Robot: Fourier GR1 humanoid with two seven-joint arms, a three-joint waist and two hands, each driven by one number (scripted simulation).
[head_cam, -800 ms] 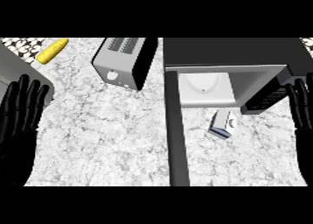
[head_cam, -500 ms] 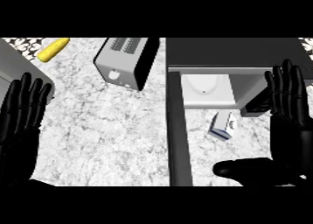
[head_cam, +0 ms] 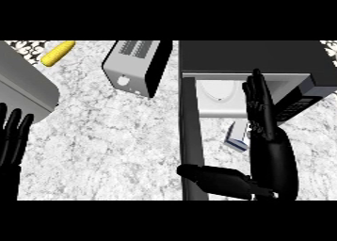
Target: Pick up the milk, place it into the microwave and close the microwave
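right hand: (head_cam: 272, 150) open, fingers straight and pointing far toward the microwave (head_cam: 254, 56), thumb stuck out left over the near end of the door (head_cam: 190, 117); holds nothing
left hand: (head_cam: 8, 141) open, fingers up, resting at the near left edge
milk: small white-and-blue milk carton (head_cam: 235, 139) on the bench (head_cam: 101, 141), just near of the microwave mouth, between the open door and the right hand's fingers; tilted, looks to be lying down; can't tell if the fingers touch it
microwave: far right, door swung open toward the near side and seen edge-on, white turntable plate (head_cam: 216, 92) inside
risk 1: fingers are not curled yet, so a sideways move would likely shove the carton left into the door, not grip it
risk 2: thumb lies across the door's edge and may snag or nudge the door during the grasp
risk 3: carton is lying tilted, so a grasp could take it crooked and it could clip the cavity's edge going in
risk 4: closing the door with the forearm inside its swing would jam it
surface: white-grey marbled bench, flat, probably slick, so the carton would slide easily
room: tight slot between door and hand; wide bare stretch in the middle
other things: toaster (head_cam: 133, 66) far centre, just left of the door; corn cob (head_cam: 58, 52) far left; grey slab (head_cam: 18, 80) at the left edge, can't tell what it is
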